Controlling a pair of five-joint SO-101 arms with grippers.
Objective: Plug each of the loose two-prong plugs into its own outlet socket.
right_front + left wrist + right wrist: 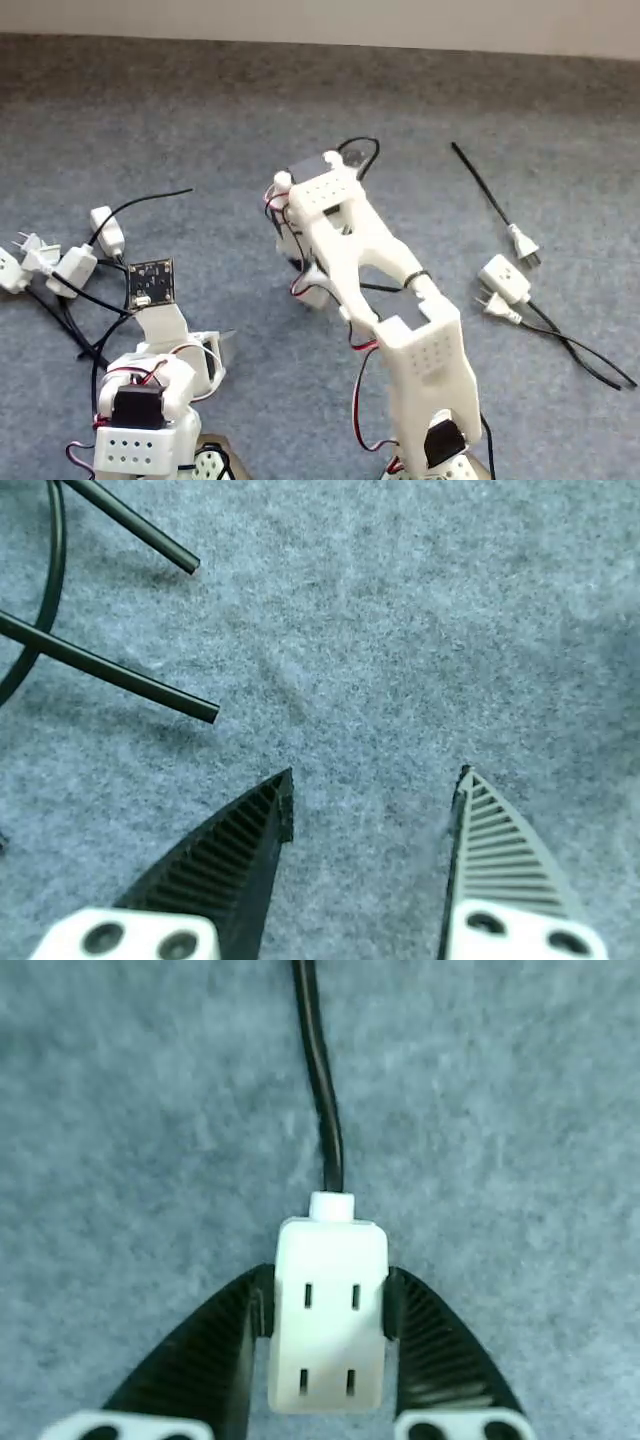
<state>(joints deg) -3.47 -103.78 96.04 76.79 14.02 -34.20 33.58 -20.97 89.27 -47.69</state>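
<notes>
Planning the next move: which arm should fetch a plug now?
Left. The left gripper is open and empty, and loose plugs lie near that arm; the right gripper is shut on an outlet socket.

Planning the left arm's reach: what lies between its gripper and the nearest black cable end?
Bare carpet between left gripper and cable end, per left wrist view.

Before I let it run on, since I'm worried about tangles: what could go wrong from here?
1. The right tool clamps the socket by its sides only; pushing a plug in could make it slip or pivot.
2. The socket's cord trails away from it and may drag or snag if lifted.
3. The left tool hangs open beside loose cables; closing there could catch a cable instead of a plug.
</notes>
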